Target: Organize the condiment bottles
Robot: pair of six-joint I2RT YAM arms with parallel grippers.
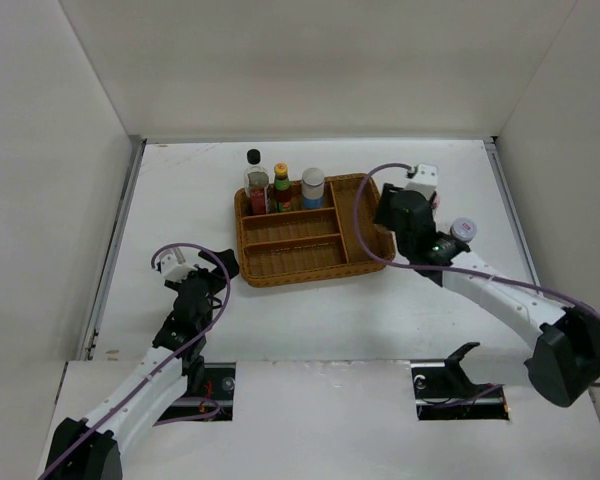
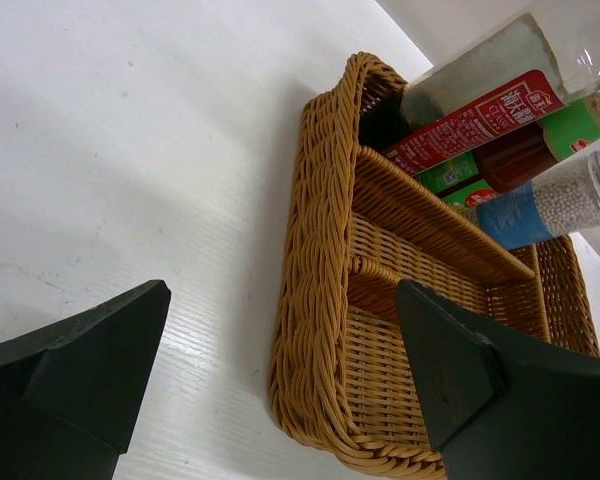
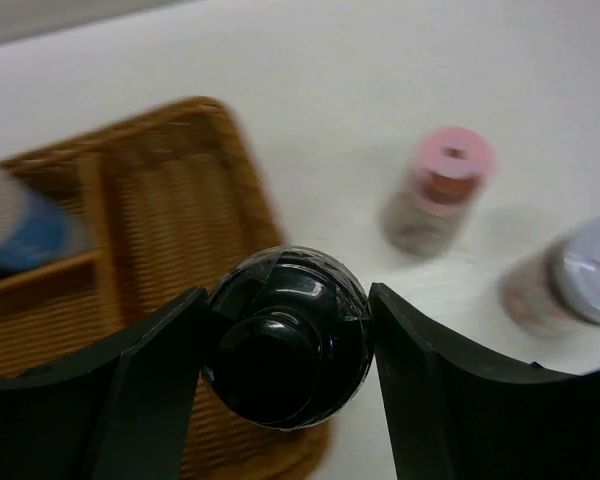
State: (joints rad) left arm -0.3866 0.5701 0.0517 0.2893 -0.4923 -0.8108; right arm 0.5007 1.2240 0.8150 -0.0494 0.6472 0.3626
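The brown wicker tray (image 1: 291, 258) holds three bottles upright in its back compartment: the clear black-capped red-labelled one (image 1: 255, 181), the dark yellow-capped one (image 1: 282, 187) and the white blue-labelled one (image 1: 313, 187). My right gripper (image 3: 286, 340) is shut on the black-lidded shaker (image 3: 286, 335) and holds it over the tray's right edge (image 1: 395, 213). The pink-lidded shaker (image 3: 440, 190) and the white-lidded shaker (image 3: 575, 275) stand on the table right of the tray. My left gripper (image 2: 280, 390) is open and empty at the tray's front left corner (image 1: 216, 268).
The tray's two front left compartments and its long right compartment (image 1: 358, 225) hold nothing. White walls close in the table on the left, back and right. In the left wrist view the tray's corner (image 2: 320, 300) sits between my open fingers.
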